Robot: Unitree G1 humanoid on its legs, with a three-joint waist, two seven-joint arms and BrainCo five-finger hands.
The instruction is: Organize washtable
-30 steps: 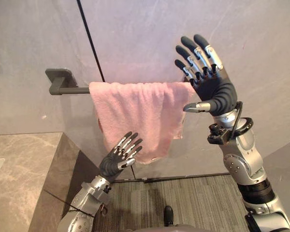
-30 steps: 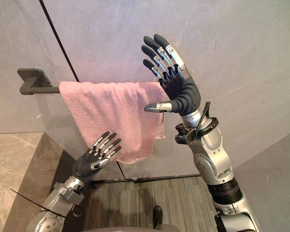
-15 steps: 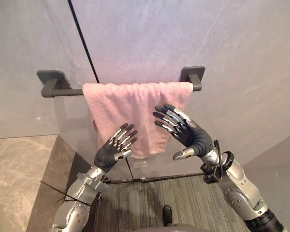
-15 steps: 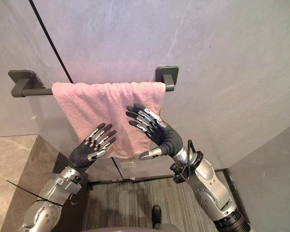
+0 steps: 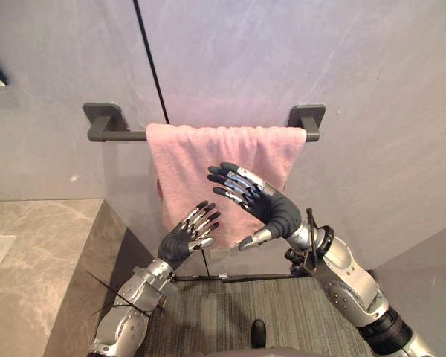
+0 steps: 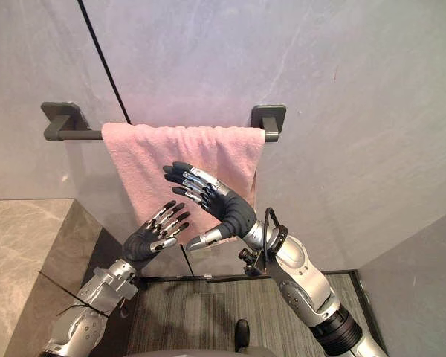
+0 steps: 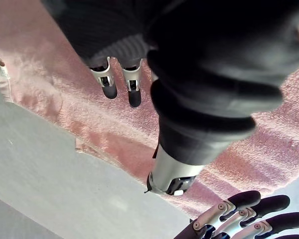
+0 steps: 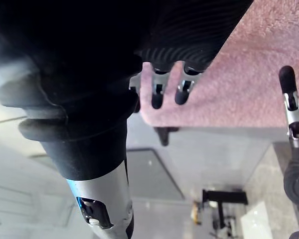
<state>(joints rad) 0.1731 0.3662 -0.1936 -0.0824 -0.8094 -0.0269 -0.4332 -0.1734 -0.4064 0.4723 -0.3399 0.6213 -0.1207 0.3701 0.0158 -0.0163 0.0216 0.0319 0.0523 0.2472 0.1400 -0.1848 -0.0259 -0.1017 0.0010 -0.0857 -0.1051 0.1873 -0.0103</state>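
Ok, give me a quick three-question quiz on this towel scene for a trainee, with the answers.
1. True or false: the pink towel hangs over the dark wall bar.
2. Left hand and right hand: which sits higher in front of the towel? A left, B right.
3. Fill in: both hands' fingers are ___, holding nothing.
Key: 1 true; 2 B; 3 open.

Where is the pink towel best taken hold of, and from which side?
Pinch the pink towel at its lower hem, coming from the front and below: it hangs flat against the wall over the rail, so probably only its edges can be pinched. The open left hand is nearest that hem.
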